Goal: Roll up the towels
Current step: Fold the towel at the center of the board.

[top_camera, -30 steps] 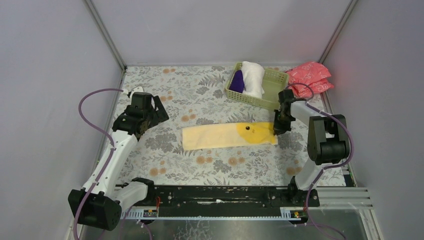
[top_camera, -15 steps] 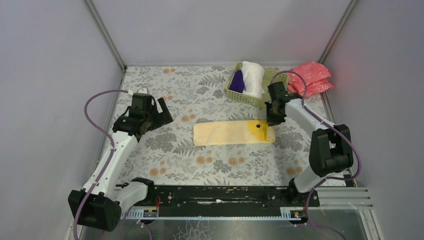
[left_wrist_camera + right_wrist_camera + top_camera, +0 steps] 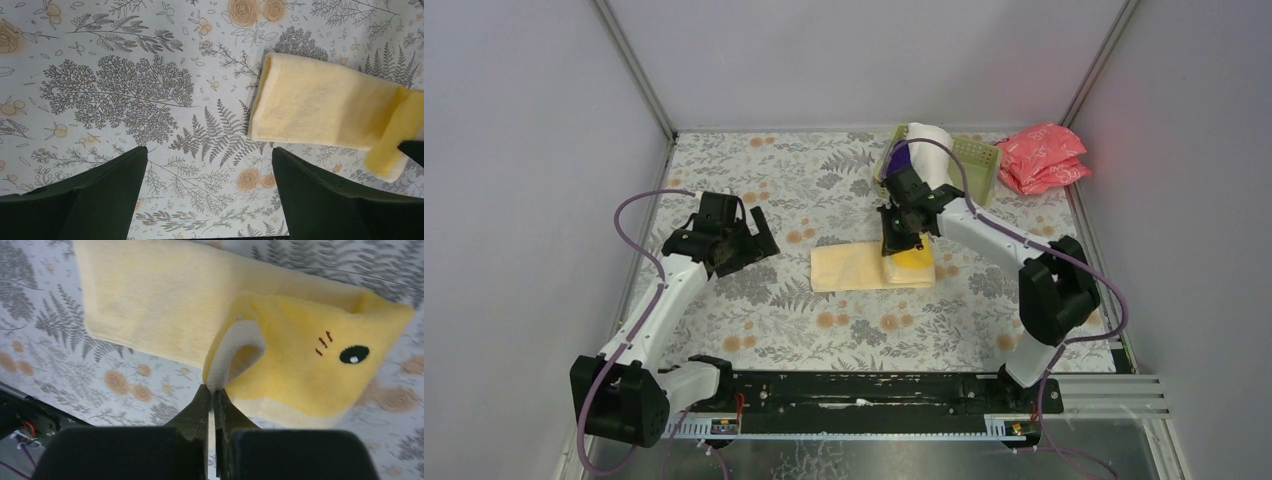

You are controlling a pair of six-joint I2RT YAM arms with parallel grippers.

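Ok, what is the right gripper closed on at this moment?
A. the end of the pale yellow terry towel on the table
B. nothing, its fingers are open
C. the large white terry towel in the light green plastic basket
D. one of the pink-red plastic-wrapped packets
A: in the right wrist view the right gripper is pinched shut on the folded-over end of the pale yellow terry towel, which curls up over the rest of the cloth.

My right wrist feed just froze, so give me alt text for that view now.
The right gripper is shut on an edge of the yellow towel, whose brighter end, with a stitched black eye, is doubled back over the paler strip. The towel lies on a floral tablecloth.
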